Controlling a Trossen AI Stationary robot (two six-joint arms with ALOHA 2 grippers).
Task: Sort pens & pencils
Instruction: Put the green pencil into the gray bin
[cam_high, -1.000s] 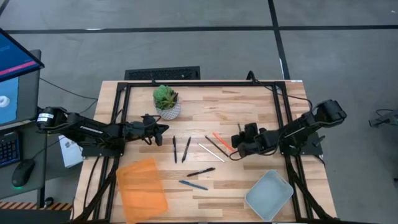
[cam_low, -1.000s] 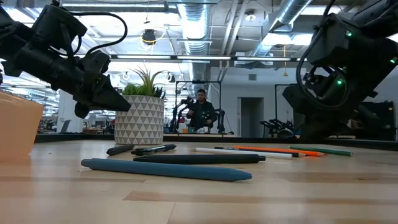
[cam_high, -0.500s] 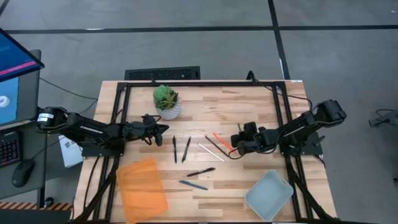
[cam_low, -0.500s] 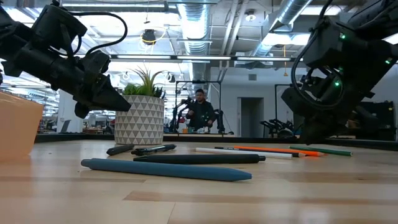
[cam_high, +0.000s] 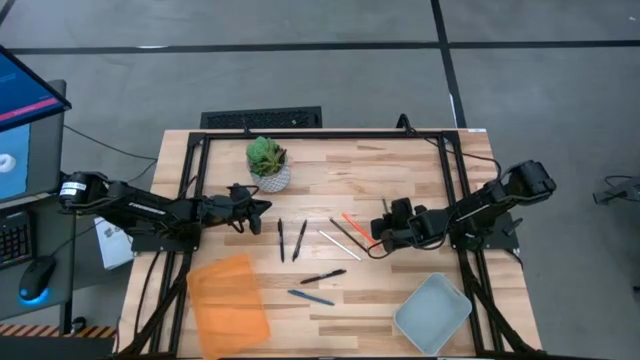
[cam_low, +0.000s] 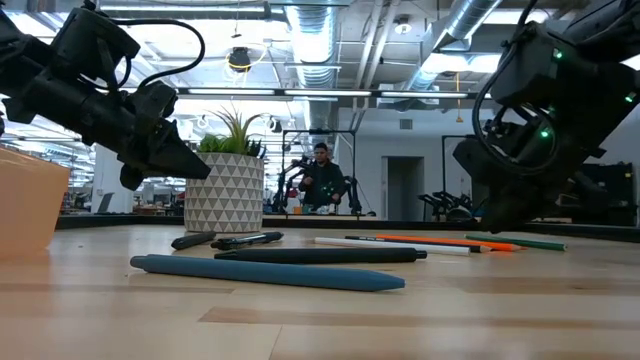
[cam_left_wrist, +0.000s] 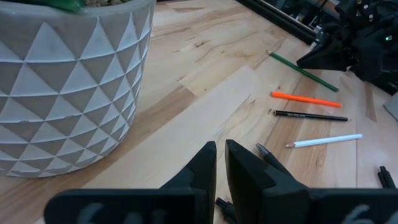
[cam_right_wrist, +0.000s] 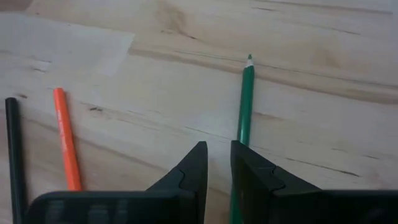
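Note:
Several pencils lie flat on the table's middle right: a green one (cam_right_wrist: 245, 106), an orange one (cam_right_wrist: 65, 143), a thin black one (cam_right_wrist: 13, 155) and a white one (cam_high: 340, 245). Two black pens (cam_high: 281, 240) (cam_high: 300, 240) lie left of them. Nearer the front edge lie a third black pen (cam_high: 323, 277) and a blue pen (cam_high: 311, 297). My right gripper (cam_right_wrist: 218, 152) hovers low over the green pencil's near part, slanting down, fingers a narrow gap apart. The pencil runs under one finger, not between the two. My left gripper (cam_high: 264, 207) waits shut beside the plant pot.
A potted plant in a white patterned pot (cam_high: 268, 165) stands at the far left. An orange tray (cam_high: 228, 300) sits at the front left and a grey-blue tray (cam_high: 432, 312) at the front right. A person (cam_low: 323, 180) stands in the room beyond the table.

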